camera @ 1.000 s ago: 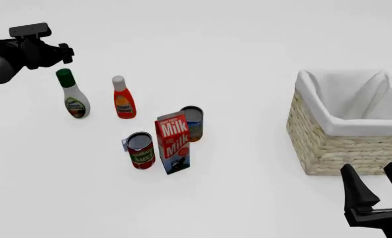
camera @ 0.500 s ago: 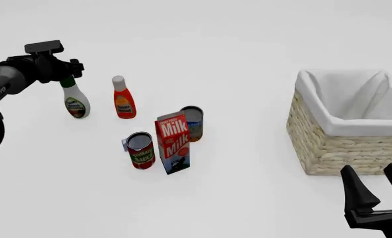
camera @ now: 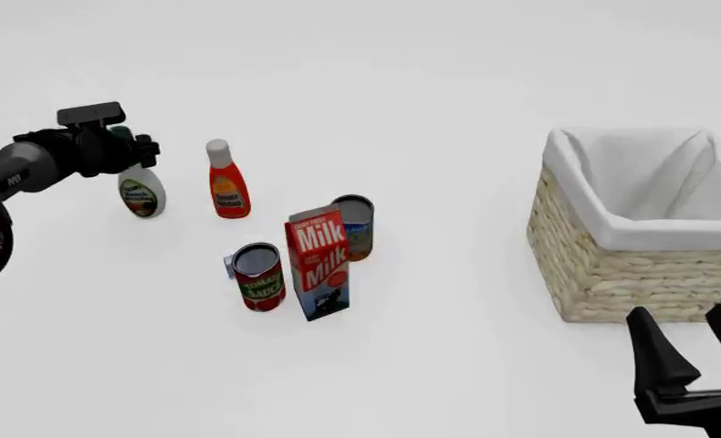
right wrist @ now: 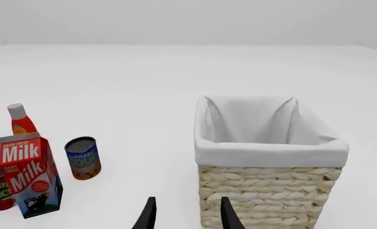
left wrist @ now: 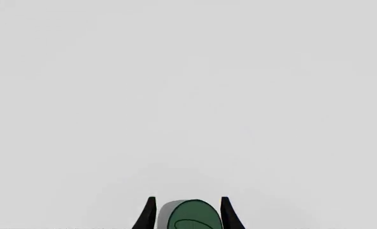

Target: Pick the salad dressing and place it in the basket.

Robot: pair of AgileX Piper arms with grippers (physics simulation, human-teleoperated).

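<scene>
- Change since a second ago: my left jaws [camera: 127, 151] have come down and rightward from above the salad dressing [camera: 141, 193] to the level of its cap and neck; my right jaws [camera: 704, 351] have stayed where they were, and none of the groceries has shifted.
- Left jaws: parted, one dark fingertip [left wrist: 150, 212] on either side of the green cap in the left wrist view, a thin gap showing on each side. Whether they touch the cap, I cannot tell.
- Salad dressing: upright on the worktop [camera: 458, 91] at the far left of the group. Its cap and neck are hidden by my left jaws in the front view; the bulging lower body with the oval label shows below them. Just to the left of the red bottle, apart from it.
- Red bottle [camera: 225, 182]: white cap, upright, between the salad dressing and the cans.
- Milk carton [camera: 318, 263]: red and white, upright, at the front of the group.
- Tomato sauce can [camera: 259, 276]: upright, just left of the milk carton.
- Blue-labelled can [camera: 356, 227]: upright, just behind and to the right of the milk carton.
- Basket [camera: 634, 265]: woven wicker with white cloth lining over the rim, on the right of the worktop, well apart from the groceries.
- Right jaws: open and holding nothing, low at the near right, just in front of the basket.
</scene>
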